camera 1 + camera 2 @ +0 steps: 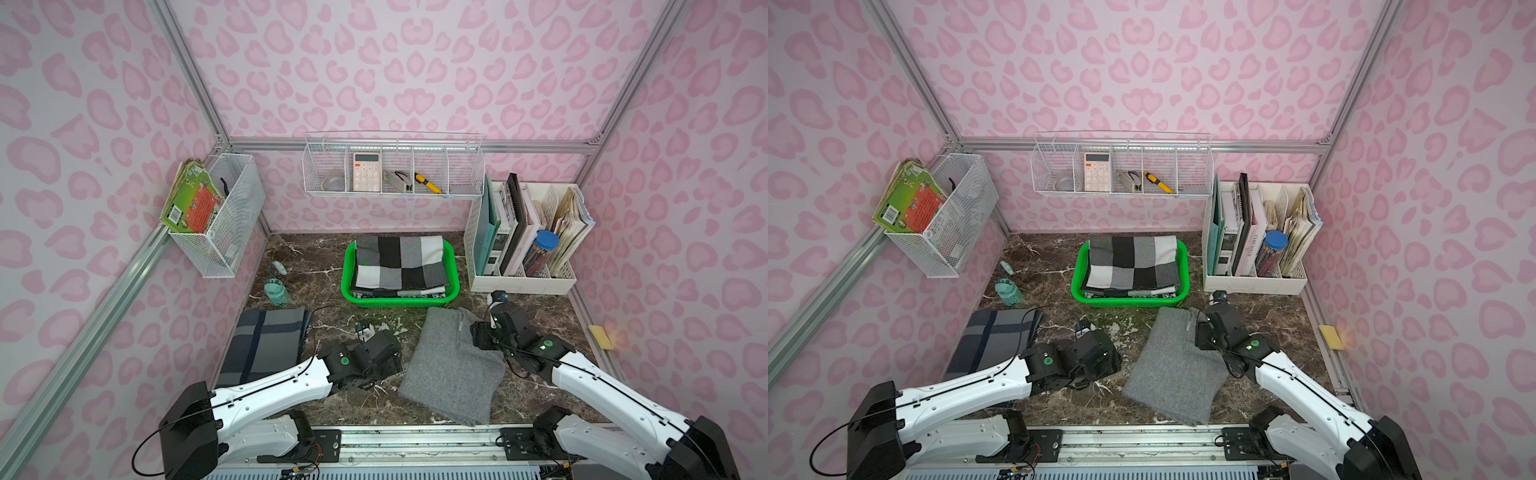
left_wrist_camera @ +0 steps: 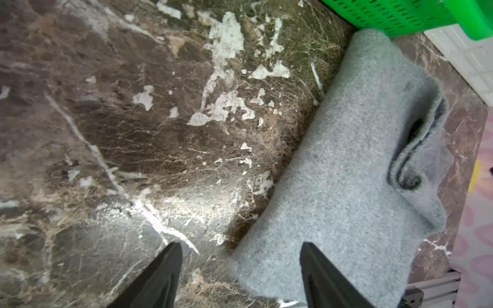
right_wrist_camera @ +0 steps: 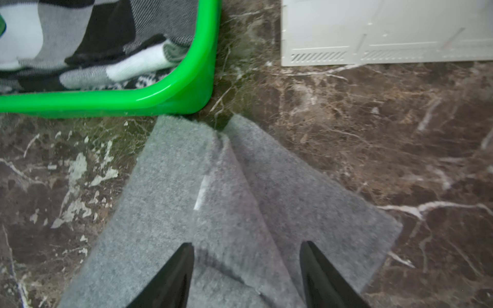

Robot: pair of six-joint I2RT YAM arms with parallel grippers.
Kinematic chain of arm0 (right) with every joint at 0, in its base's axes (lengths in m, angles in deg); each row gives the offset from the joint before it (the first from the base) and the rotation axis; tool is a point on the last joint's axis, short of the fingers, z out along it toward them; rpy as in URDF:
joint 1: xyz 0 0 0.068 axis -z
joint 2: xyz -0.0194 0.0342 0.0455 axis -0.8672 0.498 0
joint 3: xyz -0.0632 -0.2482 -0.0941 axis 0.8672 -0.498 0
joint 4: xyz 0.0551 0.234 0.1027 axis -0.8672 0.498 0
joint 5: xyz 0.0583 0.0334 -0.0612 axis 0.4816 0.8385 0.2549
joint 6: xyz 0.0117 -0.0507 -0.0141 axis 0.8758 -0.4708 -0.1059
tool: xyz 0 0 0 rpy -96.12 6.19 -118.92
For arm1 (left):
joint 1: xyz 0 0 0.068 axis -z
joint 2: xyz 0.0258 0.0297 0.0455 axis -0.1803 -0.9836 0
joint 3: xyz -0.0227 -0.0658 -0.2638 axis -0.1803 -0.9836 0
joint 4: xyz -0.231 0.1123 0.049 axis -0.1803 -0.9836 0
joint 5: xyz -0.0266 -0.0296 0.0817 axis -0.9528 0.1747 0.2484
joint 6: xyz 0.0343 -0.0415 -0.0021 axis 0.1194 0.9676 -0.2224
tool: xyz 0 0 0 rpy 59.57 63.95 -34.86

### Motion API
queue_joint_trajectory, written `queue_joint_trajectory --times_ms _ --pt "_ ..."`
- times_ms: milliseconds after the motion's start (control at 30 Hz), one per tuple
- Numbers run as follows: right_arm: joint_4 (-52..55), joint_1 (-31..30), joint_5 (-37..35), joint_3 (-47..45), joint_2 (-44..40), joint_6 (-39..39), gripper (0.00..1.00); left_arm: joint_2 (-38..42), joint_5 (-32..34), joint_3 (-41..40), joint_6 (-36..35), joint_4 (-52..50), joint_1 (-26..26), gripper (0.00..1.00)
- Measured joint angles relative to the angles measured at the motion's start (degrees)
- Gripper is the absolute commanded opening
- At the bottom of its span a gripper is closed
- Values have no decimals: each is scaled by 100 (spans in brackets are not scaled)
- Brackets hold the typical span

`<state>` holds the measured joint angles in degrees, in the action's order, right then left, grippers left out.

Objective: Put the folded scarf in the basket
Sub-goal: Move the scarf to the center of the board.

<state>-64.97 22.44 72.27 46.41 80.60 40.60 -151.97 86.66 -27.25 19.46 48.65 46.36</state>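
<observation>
I'm hovering the left end effector point(image 2: 241, 244) and right end effector point(image 3: 246, 244), both released, over the grey scarf point(image 3: 186, 200) beside the basket point(image 3: 133, 102).

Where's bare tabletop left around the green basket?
Free: marble between teal jar and basket; marble right of the grey scarf, up to the organizer and yellow sponge. Crowded: checkered scarf fills the basket, grey scarf's corner reaches its front, left gripper hangs over the gap toward the plaid scarf.

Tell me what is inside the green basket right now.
A folded black, white and grey checked scarf fills the basket; patterned fabric peeks from beneath it. The basket's floor is covered.
</observation>
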Motion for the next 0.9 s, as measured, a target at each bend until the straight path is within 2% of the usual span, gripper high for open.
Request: queue_joint_trajectory --times_ms 100,233,333,433,533,633,733,900 --pt "-22 -470 -313 142 490 -160 64 192 -136 -273 293 173 153 74" --pt "101 -787 -669 459 1165 -214 60 170 -153 -315 649 472 516 74" --pt "227 -1005 -999 656 1648 -208 48 22 -151 -358 909 686 710 74" --pt "426 -1145 -1349 789 1954 -59 29 -129 -131 -417 1123 815 837 74" --pt "597 -1134 -1696 807 1980 127 24 -293 -125 -461 1357 918 938 74" --pt "717 -883 -1862 776 1814 221 24 -400 -122 -487 1508 990 1008 74" --pt "675 -302 -1845 605 1432 232 34 -483 -122 -503 1582 1064 1051 75" --pt "122 1333 -931 -2 688 -44 54 -688 -138 -503 1670 1252 1115 75"
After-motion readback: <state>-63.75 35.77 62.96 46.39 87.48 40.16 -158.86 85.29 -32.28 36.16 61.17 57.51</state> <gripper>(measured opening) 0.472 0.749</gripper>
